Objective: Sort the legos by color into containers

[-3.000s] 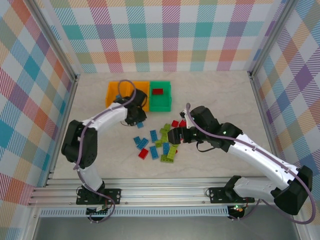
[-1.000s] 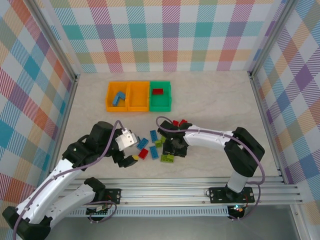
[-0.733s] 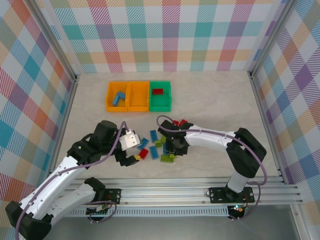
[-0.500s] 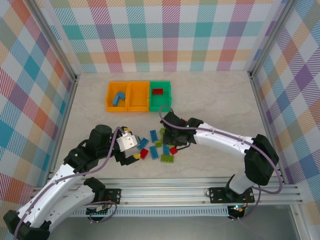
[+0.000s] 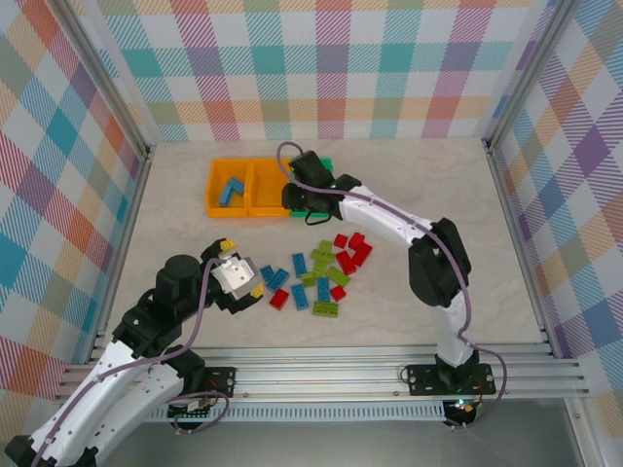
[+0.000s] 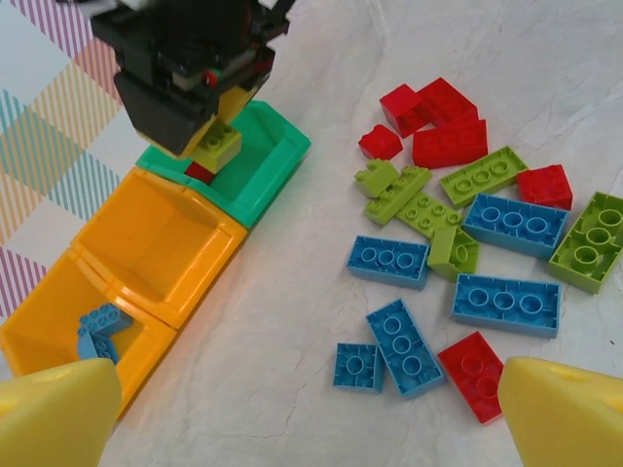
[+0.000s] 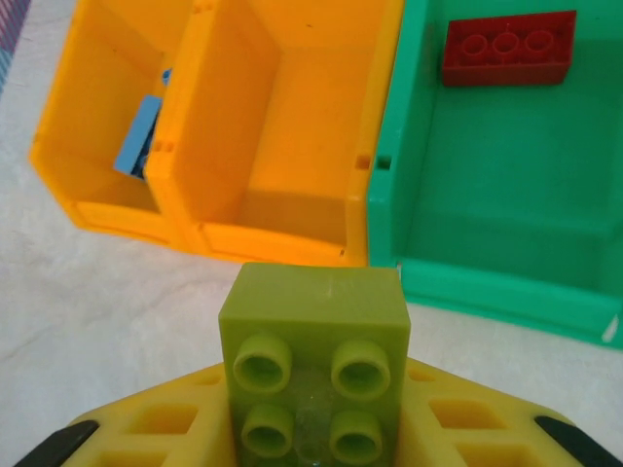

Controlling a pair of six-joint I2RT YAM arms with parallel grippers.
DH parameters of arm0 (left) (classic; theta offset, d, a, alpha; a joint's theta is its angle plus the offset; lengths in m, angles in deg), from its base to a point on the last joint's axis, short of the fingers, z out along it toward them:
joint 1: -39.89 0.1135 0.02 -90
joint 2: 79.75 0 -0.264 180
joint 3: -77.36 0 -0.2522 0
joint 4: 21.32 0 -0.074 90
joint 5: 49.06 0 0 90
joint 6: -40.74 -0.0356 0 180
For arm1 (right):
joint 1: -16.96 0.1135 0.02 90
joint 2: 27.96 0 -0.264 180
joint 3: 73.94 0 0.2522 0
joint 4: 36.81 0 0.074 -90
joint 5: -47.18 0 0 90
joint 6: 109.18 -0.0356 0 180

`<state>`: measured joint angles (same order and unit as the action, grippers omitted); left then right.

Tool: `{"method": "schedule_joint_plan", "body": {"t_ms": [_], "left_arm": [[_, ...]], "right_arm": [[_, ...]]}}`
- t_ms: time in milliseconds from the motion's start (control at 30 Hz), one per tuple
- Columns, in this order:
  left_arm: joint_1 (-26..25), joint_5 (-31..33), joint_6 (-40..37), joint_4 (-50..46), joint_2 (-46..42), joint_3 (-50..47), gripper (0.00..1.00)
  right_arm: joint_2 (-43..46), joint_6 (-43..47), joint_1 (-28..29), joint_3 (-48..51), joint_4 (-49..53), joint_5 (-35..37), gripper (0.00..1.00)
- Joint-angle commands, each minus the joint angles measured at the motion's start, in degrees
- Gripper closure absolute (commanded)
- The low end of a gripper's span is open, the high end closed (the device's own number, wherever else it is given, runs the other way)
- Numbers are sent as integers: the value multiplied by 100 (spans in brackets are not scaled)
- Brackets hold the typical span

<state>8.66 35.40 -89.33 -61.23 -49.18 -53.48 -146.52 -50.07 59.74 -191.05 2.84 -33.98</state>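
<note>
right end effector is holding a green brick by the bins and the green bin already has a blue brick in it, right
No: the green bin holds a red brick, not a blue one, as the right wrist view shows. The right end effector does hold a green brick by the bins.
</note>
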Motion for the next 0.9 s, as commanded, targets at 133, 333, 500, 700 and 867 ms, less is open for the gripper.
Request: {"method": "schedule_joint_plan", "body": {"t_ms": [133,333,500,700,867], "left_arm": [[81,-62,50,162,90,-7,0],[90,-161,69,185,124,-7,0],[99,-425,27,193,73,-24,0],[99,-552,-9,242,89,-50,0],[107,-315,177,330,120,-64,0]], "right_arm": [[-695,591,-117,-1017,-32,-280,62],[-1512,689,-145,-2201,416,-370,57],[-2187,760,-158,-3410,1207,-239,36],[-1846,965,-156,-3024,1190,-195,36],[-623,1244,-165,-1444,572,-114,36]]}}
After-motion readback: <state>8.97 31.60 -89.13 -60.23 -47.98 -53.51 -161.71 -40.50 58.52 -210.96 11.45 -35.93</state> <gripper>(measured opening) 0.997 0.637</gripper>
